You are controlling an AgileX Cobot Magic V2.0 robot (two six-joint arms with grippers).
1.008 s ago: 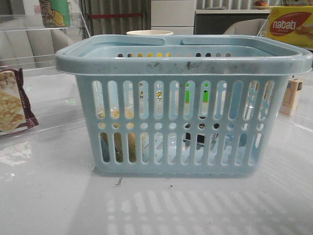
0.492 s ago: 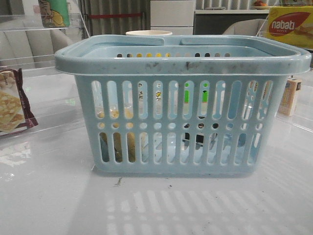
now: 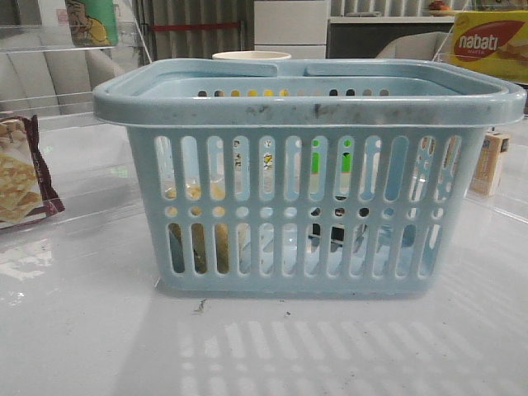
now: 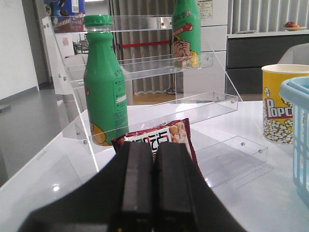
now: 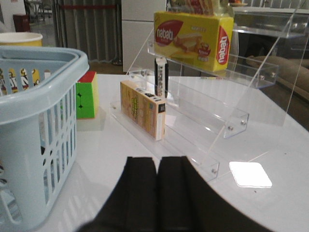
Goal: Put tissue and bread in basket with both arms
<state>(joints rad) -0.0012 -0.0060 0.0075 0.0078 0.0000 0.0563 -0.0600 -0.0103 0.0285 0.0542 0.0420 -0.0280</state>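
Hanging closed and empty, the left end effector (image 4: 153,159) and right end effector (image 5: 157,176) flanked the basket (image 3: 309,107) on the worktop (image 3: 82,330). Bread (image 3: 198,243) and what was probably the tissue (image 3: 326,235), a dark patch behind slots, sat inside; withdrawing clear of the rim seemed wisest.

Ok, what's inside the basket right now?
Through the basket's slots, golden-brown bread shows low on the left and a black patch, likely the tissue, near the middle. The walls hide the rest.
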